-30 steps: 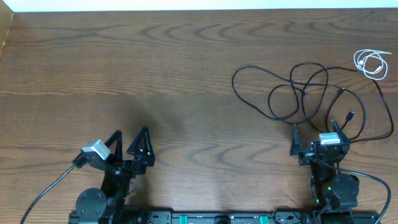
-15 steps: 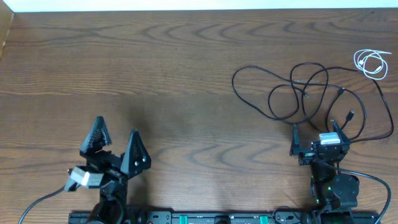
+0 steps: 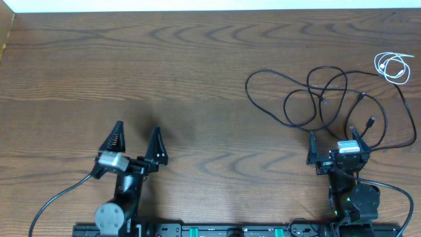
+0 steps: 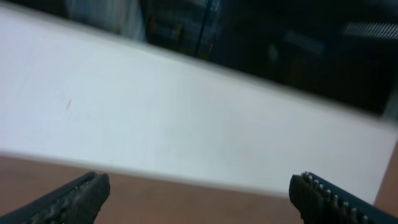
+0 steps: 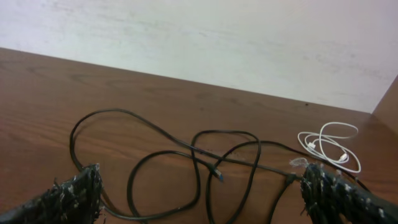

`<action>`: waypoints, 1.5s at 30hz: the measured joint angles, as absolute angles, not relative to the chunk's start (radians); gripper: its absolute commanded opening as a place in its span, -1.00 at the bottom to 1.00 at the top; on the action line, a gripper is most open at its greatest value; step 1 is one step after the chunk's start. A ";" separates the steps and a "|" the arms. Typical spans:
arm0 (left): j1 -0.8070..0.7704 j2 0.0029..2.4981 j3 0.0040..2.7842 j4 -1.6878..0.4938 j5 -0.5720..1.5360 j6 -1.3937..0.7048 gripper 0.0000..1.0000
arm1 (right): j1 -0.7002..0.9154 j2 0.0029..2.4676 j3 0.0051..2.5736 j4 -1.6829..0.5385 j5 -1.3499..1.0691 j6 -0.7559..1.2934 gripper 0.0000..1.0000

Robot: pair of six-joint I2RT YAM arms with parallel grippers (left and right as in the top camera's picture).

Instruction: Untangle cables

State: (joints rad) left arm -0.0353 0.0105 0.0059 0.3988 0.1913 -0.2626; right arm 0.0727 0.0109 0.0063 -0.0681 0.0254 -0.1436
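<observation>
seen from above, we find a dark wooden tabletop [image 3: 197, 59] with two robot arms along its near edge. the left hand [image 3: 137, 131] has swung about in the last second: it leaned to the right, moved slightly away from its base, and now points straight up the tabletop. its fingers are spread wide with nothing between them. its wrist view shows only a pale wall and a strip of wood, no cable.

the right hand [image 3: 333, 138] has not moved. it sits wide open and empty, just beside the nearest loops of the black cable [image 3: 321, 99]. that cable lies in loose, overlapping loops on the right half of the tabletop, well apart from the left hand. the white cable [image 3: 393, 67] is a small coil near the far right edge, close to one black strand; we cannot tell whether they touch. neither cable has shifted.

we judge that the untangling has not begun. the left arm seems only to be readying itself, and would have to cross to the right before it could help pull a loop free.
</observation>
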 measured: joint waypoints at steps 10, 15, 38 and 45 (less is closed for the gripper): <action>-0.035 0.010 0.006 0.151 0.176 -0.106 0.93 | 0.073 0.011 0.006 -0.068 0.025 -0.144 0.99; -0.035 0.013 0.007 0.001 0.169 -0.083 0.96 | 0.073 0.010 0.006 -0.070 0.025 -0.144 0.98; -0.035 0.011 0.015 -0.011 0.154 -0.076 0.96 | 0.073 0.011 0.006 -0.069 0.025 -0.144 0.98; -0.035 0.011 0.015 -0.011 0.154 -0.076 0.95 | 0.073 0.011 0.006 -0.069 0.025 -0.144 0.98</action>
